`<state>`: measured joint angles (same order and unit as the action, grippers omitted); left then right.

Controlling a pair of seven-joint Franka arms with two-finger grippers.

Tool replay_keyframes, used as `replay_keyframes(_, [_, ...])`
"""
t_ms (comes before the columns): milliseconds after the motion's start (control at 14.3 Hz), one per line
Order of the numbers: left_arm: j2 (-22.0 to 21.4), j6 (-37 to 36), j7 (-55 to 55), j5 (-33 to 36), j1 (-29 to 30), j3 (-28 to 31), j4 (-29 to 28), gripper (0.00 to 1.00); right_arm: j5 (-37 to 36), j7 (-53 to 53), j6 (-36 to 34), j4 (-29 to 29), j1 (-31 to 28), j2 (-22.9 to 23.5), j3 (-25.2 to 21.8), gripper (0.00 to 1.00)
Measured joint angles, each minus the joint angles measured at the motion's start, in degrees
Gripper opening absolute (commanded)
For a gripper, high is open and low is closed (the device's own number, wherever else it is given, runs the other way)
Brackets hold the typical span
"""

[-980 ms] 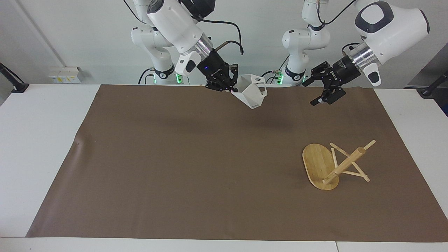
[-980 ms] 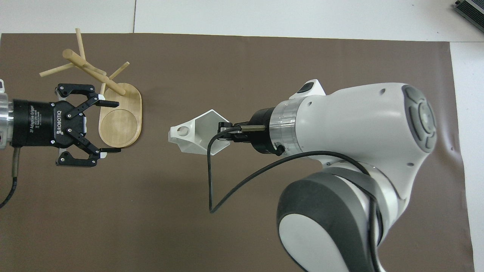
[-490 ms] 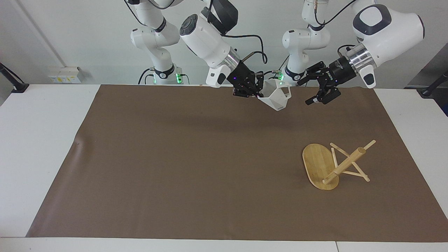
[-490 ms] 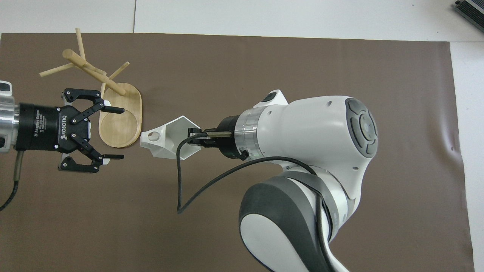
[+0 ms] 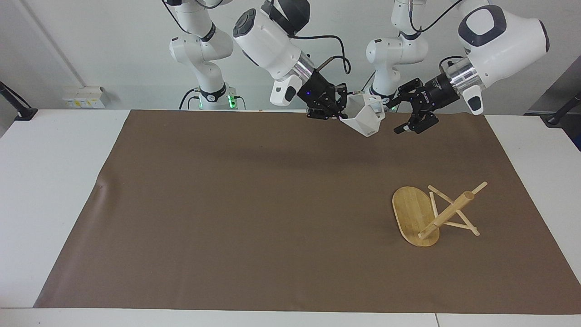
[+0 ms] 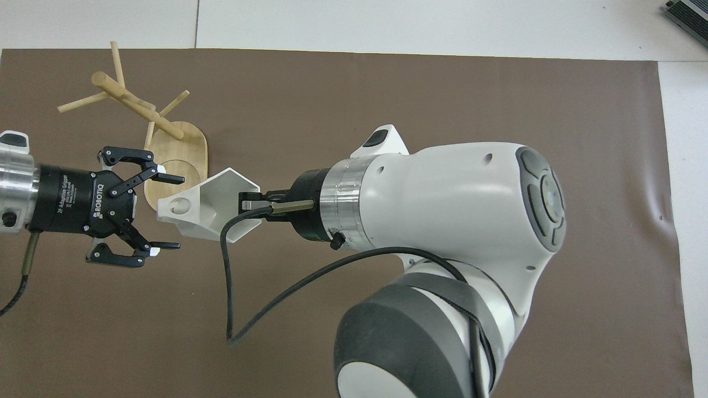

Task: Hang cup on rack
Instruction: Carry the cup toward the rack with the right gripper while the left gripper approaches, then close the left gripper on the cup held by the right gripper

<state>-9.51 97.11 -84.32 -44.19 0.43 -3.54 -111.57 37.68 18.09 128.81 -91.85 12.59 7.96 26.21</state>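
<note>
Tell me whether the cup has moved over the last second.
Yes. Held by the right gripper, the cup has travelled toward the left arm's end, now partly over the rack base.

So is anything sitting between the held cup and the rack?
Nothing visible on the mat between them. The right end effector holds the cup aloft; the open left end effector hangs beside it, above the rack.

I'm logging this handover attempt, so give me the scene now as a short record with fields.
cup: white, held in the air by its rim in the right hand, tab handle toward the left hand
cup position: over the brown mat, well in from the robots' edge
left hand: open, empty, next to the cup handle
rack: bamboo, standing upright on the mat, toward the left arm's end
pegs: nothing hung
</note>
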Motion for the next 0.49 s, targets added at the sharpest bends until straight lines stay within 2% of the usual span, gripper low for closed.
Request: replay_keyframes(490, [-1.34, -5.18, -0.03, -2.05, 4.05, 0.54, 0.51, 1.0, 0.08, 0.0, 0.02, 0.41, 1.47, 0.1, 0.46, 0.0])
